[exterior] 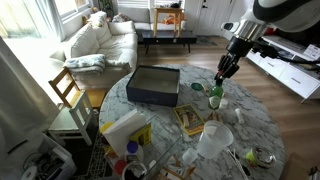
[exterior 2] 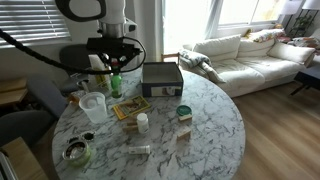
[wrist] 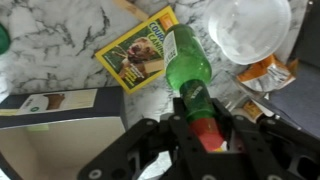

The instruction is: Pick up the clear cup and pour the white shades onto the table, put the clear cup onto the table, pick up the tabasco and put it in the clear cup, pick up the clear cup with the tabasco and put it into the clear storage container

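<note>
Strong daylight comes thru the windows [exterior: 62, 10] [exterior 2: 195, 25] in both exterior views; we see panes blown out white. Table [exterior 2: 215, 125] top is bright w/ mild glare, shadows soft. Wrist view is softer: gripper [wrist: 205, 135] dark & blurry up close, cup [wrist: 248, 25] overexposed, bottle [wrist: 185, 55] shiny.

Round, pale grey-white marbled worktop [exterior 2: 212, 122]. Carries a dark blue-black shallow box [exterior 2: 161, 78] near one edge. Toward the middle, lying flat, a yellow-bordered magazine [exterior 2: 130, 108]; just beside it, a translucent round plastic cup [exterior 2: 92, 107] and a small upright white bottle [exterior 2: 142, 123].
</note>
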You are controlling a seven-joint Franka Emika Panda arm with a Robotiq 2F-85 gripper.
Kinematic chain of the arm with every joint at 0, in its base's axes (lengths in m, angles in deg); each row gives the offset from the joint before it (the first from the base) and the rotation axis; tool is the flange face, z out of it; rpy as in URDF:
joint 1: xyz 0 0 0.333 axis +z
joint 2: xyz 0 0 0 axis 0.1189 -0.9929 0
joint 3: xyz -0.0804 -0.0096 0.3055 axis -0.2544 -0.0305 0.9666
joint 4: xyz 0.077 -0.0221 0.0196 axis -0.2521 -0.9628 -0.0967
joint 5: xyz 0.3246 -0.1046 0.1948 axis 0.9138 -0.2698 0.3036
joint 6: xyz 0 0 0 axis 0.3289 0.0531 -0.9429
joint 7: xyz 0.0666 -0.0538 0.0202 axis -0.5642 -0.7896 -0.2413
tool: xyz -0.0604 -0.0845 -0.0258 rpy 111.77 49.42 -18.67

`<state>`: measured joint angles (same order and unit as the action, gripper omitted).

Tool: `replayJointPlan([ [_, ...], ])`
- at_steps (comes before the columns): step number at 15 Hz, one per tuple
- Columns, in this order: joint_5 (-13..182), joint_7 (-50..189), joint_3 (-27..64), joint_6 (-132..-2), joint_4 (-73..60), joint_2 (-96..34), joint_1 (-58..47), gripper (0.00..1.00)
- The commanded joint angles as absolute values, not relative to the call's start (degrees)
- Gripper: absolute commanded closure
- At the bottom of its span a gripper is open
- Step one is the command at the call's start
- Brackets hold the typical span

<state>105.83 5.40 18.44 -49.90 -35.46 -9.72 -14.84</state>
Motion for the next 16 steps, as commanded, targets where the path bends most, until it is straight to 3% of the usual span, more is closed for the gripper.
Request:
replayJointPlan([
  [1, 111.05, 0.85, 16.11, -41.87, -36.94, -4.62, -12.99, 0.92],
  [8, 116.35, -4.3, 14.76, -36.68, -43.2, -0.92, -11.04, 0.92],
  [16, 116.78, -6.98, 15.87, -54.83, -52.35, -0.31, -8.89, 0.92],
])
